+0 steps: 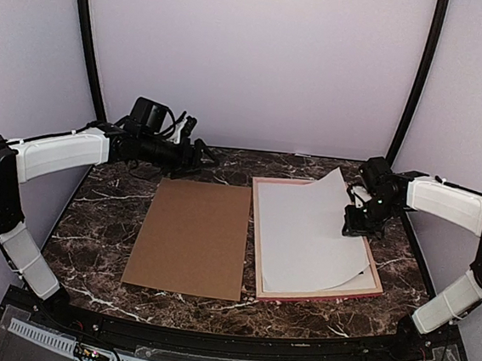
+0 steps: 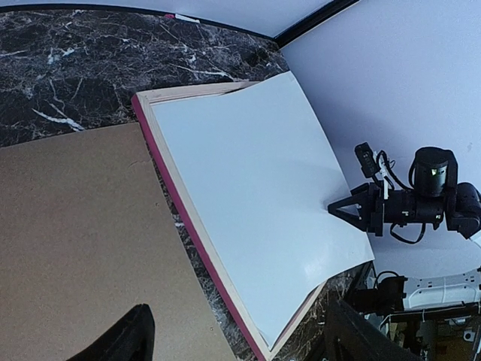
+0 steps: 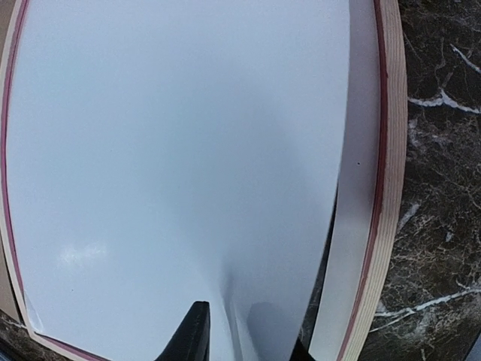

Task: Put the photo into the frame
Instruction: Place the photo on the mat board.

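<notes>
On the marble table (image 1: 109, 219), overhead view: the frame (image 1: 255, 225) lies flat at 3 o'clock from centre, long side running 12 to 6. Pink outer edge, pale wood rails.

The cardboard sheet (image 1: 193, 236) lies flat at 9 o'clock of the frame, just beside it. A thin strip of table shows between them.

The photo (image 1: 305, 229) is on top of the frame, white back up, so no print is visible. It's not seated. It sits skewed, with its 1 o'clock corner poking past the far rail. Its 3 o'clock edge is lifted and bowed, while the 7 o'clock part rests down inside the rails.

The right gripper (image 1: 355, 217) is at the photo's raised 3 o'clock edge. In the wrist view, its fingers (image 3: 192, 335) stand a narrow gap apart with the sheet's edge running between them. Can't tell whether they're pinching the sheet or just slack around it.

The left gripper (image 1: 205, 154) hangs over the table's 11 o'clock area, beyond the cardboard's far edge and well apart from the frame. Its fingers (image 2: 124, 338) are spread wide and hold nothing.
</notes>
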Robot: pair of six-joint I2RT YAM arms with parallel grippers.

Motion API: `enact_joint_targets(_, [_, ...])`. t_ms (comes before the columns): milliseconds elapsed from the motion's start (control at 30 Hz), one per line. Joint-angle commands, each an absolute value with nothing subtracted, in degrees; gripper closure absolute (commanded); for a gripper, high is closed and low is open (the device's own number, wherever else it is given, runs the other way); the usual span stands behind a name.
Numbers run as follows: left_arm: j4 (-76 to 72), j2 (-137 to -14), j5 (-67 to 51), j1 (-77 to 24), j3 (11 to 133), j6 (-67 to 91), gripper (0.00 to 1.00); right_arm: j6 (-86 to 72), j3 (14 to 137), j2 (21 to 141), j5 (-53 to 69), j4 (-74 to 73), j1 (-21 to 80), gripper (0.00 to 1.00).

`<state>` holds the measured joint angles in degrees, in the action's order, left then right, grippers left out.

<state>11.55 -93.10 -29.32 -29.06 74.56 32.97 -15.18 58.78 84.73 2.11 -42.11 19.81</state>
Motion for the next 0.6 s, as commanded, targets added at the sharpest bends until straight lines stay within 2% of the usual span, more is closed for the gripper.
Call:
enact_joint_targets(0, [12.9,-93.0,-29.4,-29.2,75.3,31.7,0.2,-15.5,58.3,85.8,1.1,-40.9,19.5,0.72])
enact_joint_targets(233, [13.5,-93.0,-29.2,-29.2,75.3,31.3,0.2,-16.2,58.3,85.9,-1.8,-41.0,19.3,0.53])
enact_joint_targets(567, [15.2,-92.9,-27.8,-29.2,74.8,30.1,0.19,-16.8,57.9,87.7,-5.3,-41.0,18.8,0.38])
